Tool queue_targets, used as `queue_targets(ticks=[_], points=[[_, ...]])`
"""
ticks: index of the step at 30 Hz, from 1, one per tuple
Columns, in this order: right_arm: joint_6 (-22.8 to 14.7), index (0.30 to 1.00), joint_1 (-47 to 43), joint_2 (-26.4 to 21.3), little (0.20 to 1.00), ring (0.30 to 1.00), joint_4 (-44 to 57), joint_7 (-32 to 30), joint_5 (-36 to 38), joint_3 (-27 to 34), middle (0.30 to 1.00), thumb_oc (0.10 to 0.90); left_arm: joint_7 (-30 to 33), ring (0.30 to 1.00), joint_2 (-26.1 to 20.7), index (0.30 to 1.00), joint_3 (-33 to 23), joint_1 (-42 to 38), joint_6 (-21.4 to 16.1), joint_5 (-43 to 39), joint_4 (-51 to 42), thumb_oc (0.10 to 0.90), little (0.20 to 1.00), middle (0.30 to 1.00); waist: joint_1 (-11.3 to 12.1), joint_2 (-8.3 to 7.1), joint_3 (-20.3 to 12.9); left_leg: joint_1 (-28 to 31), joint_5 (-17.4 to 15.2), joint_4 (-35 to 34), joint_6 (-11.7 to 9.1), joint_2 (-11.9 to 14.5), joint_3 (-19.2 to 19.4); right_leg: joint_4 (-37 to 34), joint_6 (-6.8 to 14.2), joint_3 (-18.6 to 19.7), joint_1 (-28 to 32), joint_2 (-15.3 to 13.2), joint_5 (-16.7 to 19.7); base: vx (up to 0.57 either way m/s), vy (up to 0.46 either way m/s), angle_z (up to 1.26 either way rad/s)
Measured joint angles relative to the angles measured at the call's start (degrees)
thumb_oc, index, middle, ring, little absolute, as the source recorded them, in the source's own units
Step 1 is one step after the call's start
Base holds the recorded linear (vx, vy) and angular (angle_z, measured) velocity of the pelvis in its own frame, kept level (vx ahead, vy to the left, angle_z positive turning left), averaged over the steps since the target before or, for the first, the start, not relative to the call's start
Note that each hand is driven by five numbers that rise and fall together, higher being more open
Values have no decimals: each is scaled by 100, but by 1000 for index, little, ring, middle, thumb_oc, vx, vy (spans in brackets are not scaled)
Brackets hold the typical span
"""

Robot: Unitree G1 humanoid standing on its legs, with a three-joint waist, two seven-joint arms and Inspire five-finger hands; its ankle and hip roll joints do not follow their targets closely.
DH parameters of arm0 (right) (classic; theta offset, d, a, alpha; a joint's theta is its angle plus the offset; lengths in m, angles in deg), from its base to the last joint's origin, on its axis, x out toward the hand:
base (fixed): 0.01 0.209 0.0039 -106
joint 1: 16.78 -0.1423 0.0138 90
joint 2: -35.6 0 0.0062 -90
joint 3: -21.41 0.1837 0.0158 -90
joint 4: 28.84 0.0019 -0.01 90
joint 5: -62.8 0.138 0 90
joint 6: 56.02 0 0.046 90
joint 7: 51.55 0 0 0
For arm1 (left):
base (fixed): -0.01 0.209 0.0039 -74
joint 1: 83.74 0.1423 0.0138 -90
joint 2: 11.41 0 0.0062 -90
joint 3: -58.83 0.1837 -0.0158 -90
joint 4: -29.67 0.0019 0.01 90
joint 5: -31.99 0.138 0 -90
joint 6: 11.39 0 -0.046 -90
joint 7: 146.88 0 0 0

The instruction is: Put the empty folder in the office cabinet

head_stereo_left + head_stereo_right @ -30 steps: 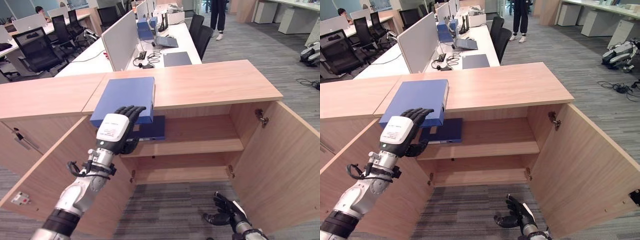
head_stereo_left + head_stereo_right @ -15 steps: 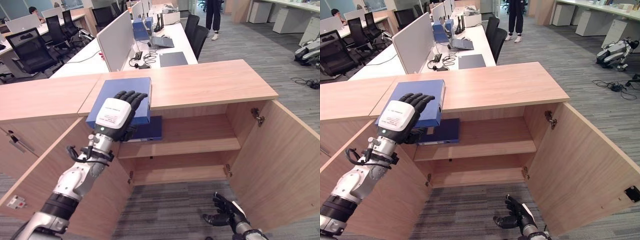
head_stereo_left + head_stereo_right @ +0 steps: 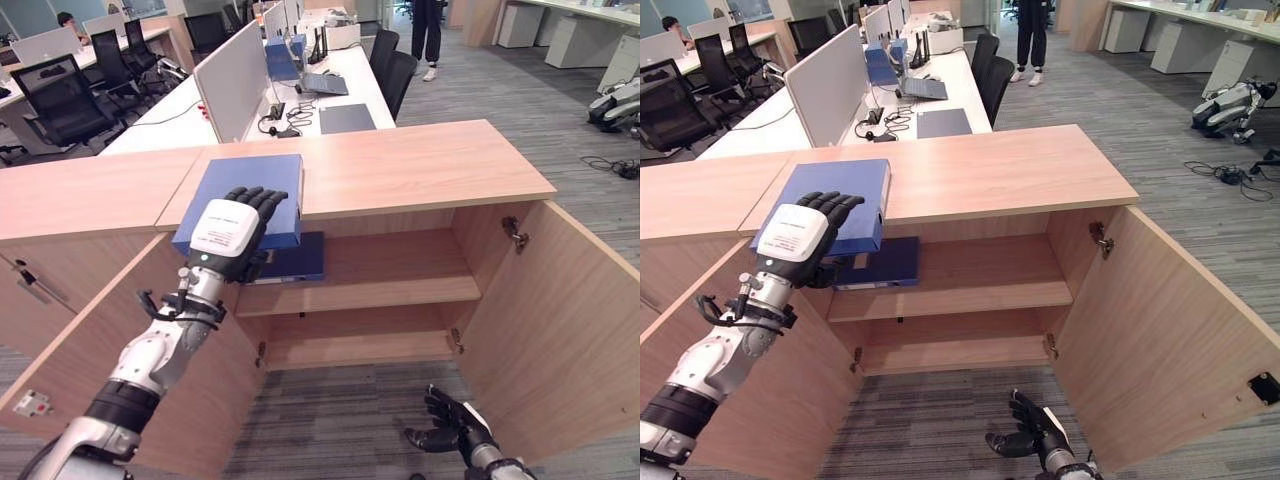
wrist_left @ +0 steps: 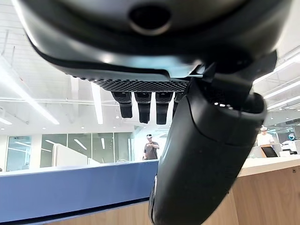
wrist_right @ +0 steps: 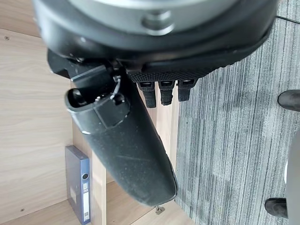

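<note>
Inside cabinet (image 3: 470, 290) | one blue binder (image 3: 295, 258) | folder (image 3: 250, 185) on top

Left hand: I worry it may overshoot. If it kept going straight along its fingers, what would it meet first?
Probably the flat blue folder atop the light wooden cabinet; the left hand hangs at its near edge, contact unclear.

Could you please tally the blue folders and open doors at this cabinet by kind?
Blue folders: 2, one on the cabinet top under the left hand, one on the upper shelf.
Open doors: 2, left and right.
Total: 4.
</note>
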Motion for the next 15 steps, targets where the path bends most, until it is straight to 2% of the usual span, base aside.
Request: queue_targets(ticks=[9,10,15], points=[[2,900,1,-1,900,900,0,-3,75,1,900,800,1,900,0,900,287,-418,35,-58,646,800,900,900,-58,-14,-1,10,-4,0,-3,3,74,0,7,66,-33,-3,20,4,4,-3],[2,900,5,-4,900,900,0,-5,101,2,900,800,2,900,-2,900,331,-444,75,-59,680,800,900,900,-124,-24,-1,10,-4,0,-3,3,82,0,4,72,-36,-2,22,0,0,0],[1,900,2,-15,900,900,1,-2,131,2,900,800,-4,900,-48,900,766,-807,140,-52,1091,800,900,900,-171,-55,-4,7,-4,0,-3,5,111,0,1,102,-61,-1,34,3,5,-2]])
